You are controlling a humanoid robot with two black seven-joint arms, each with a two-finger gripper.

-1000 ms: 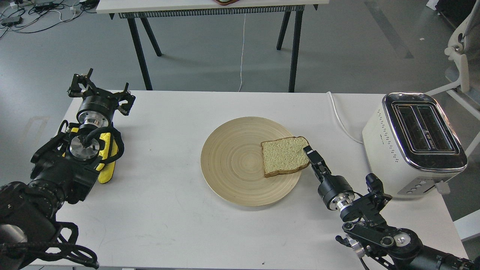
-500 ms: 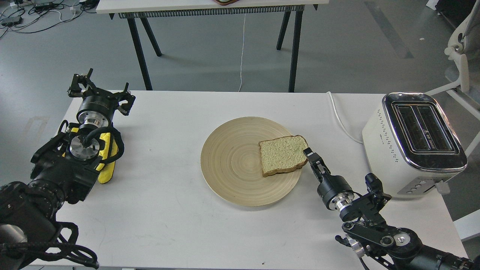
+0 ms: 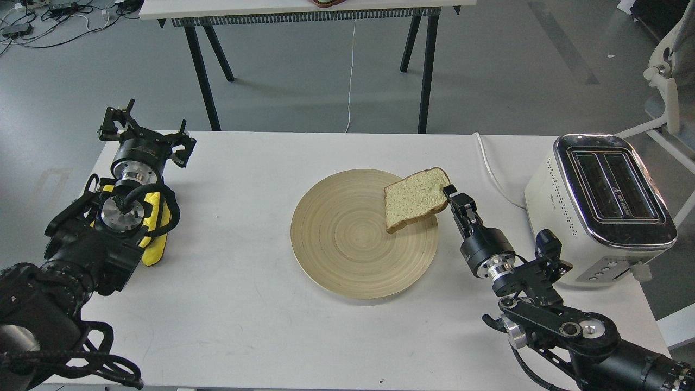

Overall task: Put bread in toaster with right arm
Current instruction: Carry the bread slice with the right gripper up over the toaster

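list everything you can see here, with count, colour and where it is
bread: 1, pale tan with brown crust, held tilted over the plate's far right edge
plate: 1, light wood, table centre
toaster: 1, cream with chrome top, two dark slots, table's right end
cord: 1, white, on the table left of the toaster
table: 1, white
second table: 1, white top, black legs, far background
chair: 1, white, far right
right gripper: 1, black, gripping the bread's right edge
left gripper: 1, black, table's left end, holding nothing

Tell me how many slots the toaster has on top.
2. The left slot and the right slot lie side by side in the toaster at the table's right edge.
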